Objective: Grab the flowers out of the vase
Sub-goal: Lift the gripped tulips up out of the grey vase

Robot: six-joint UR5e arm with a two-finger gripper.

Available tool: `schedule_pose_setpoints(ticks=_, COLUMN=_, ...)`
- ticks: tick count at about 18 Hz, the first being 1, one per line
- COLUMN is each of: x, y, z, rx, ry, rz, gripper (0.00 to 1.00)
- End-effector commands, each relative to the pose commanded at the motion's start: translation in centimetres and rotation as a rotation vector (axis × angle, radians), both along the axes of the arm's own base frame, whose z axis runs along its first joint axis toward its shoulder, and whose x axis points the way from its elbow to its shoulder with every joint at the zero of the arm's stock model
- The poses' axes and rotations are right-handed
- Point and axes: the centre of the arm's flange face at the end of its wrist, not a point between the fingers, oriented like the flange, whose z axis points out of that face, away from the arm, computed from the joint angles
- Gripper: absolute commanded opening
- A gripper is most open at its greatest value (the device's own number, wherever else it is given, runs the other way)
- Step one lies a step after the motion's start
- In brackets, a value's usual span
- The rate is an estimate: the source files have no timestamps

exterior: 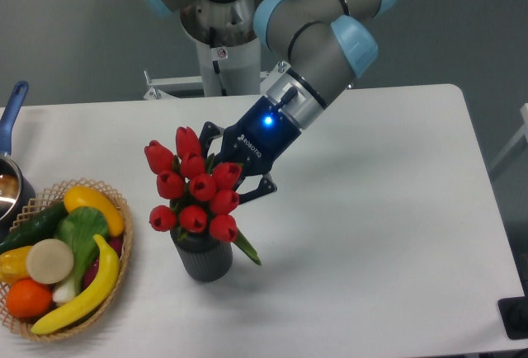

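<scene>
Red tulips coming out of the vase

Red heads crowd in front of my hand [233, 178], which reaches in from the right and behind the flowers [192, 192]. I judge it pinched on the bunch's stems, since the black fingers [257, 190] sit tight against the cluster, though the contact itself is screened by the blooms. The flowers sit directly above the vase [203, 257], their lowest heads just over its mouth and 1 green leaf [247, 248] trailing down past its rim on the right.

My read is that the lift is under way but not finished: the stem ends seem to be inside the ribbed grey cylinder. The next move calls for a straight upward pull, steady enough that the stems clear the rim without dragging the vase over on the white counter [371, 226].

Hard to make out: the stems, the tie, and how much remains inside the vase. At the left edge a wicker basket [122, 234] of fruit is cut off, as is a blue-handled pot [10, 110] above it.
</scene>
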Motion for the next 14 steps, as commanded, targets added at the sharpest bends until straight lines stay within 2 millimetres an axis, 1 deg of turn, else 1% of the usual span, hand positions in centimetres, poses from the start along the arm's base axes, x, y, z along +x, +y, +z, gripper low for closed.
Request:
schedule_pose_setpoints(ticks=2, x=-0.2, y=-0.2, z=0.9, rx=0.01, ry=0.012, rz=0.005, gripper=0.41)
schedule_pose_setpoints(ticks=4, x=-0.9, y=-0.2, z=2.3, rx=0.007, ry=-0.006, rz=0.032, gripper=0.41)
schedule_pose_setpoints(ticks=7, x=-1.0, y=-0.4, z=4.8, rx=0.01, ry=-0.024, rz=0.061, gripper=0.41)
schedule_pose_setpoints(ticks=9, x=-1.1, y=-0.4, z=6.0, rx=0.013, ry=-0.03, rz=0.074, gripper=0.41)
schedule_pose_setpoints(ticks=10, x=-1.0, y=-0.6, z=7.4, rx=0.019, ry=-0.032, rz=0.086, gripper=0.41)
schedule_pose_setpoints(ticks=11, x=-0.9, y=-0.7, z=8.3, rx=0.022, ry=-0.034, rz=0.094, gripper=0.41)
schedule_pose_setpoints(ticks=14, x=-0.8, y=-1.1, z=12.2, rx=0.037, ry=-0.05, rz=0.131, gripper=0.41)
